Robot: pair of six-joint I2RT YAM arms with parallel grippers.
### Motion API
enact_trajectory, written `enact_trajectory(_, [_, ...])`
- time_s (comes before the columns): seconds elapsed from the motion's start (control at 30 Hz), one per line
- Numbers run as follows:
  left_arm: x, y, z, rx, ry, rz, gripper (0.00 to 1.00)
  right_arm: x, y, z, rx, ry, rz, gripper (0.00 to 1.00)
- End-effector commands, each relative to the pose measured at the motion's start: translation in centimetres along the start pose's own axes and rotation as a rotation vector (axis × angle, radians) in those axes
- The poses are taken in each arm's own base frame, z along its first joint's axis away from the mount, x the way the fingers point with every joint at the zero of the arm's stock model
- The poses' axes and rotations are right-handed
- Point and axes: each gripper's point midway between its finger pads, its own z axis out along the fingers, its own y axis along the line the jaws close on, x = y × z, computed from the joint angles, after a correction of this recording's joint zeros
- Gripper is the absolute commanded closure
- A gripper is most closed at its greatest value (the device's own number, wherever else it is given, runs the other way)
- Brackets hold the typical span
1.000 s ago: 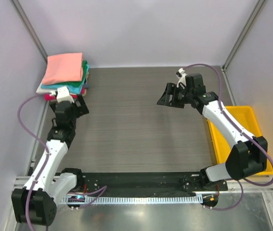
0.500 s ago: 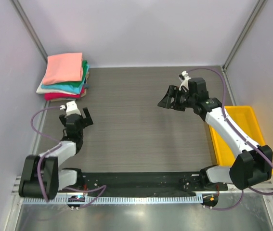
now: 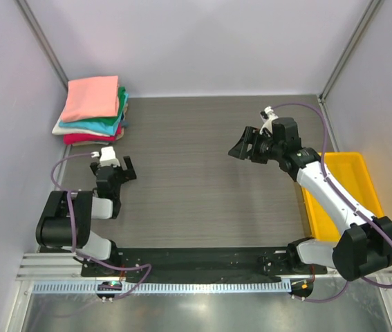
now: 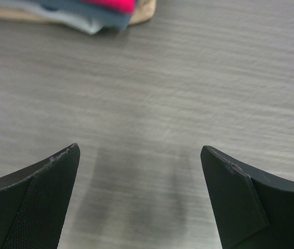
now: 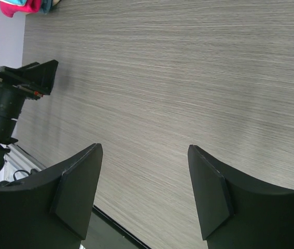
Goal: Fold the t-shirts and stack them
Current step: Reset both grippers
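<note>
Stack of t-shirts [image 3: 90, 114]: sits in the far left corner of the worktop [image 3: 196, 187], close against the left wall. All items are folded into rectangles. The salmon-pink tee [image 3: 93, 98] lies on top. Below it, green and teal layers show at the edges, then a pale cream layer, then a red-pink one, with grey-blue and beige ones at the bottom. The edges of the stack are not perfectly aligned, and the upper pieces sit slightly askew over the lower ones.

Left gripper [image 3: 115, 169]: positioned just on the near side of the stack and apart from it, pointing towards it. Its jaws are spread wide and carry nothing. The left wrist view shows only bare worktop between the two fingers [image 4: 43, 192], and the lower edge of the stack [image 4: 100, 13] appears at the top of that view, blurred.

Right gripper [image 3: 245, 145]: held over the middle-right part of the worktop, facing left, well apart from the stack. Its jaws are parted and empty. The right wrist view shows plain worktop surface between them.

Yellow bin [image 3: 364, 176]: stands along the right edge of the worktop, partly covered by the right arm. Its contents cannot be determined.
</note>
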Motion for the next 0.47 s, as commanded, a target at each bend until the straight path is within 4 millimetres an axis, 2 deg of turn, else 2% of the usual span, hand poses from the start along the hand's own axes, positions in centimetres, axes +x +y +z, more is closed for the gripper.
enact_trajectory(0.0, [-4.4,-1.5,1.0,0.075,-0.128,0.025,0.00,-1.2,0.7,-0.2,-0.020,-0.069,-0.012,0.27])
enact_trajectory(0.43, [-4.3,-1.5,0.9,0.075,-0.127,0.027,0.00,-2.6,2.0,-0.9,-0.049,-0.129,-0.021,0.28])
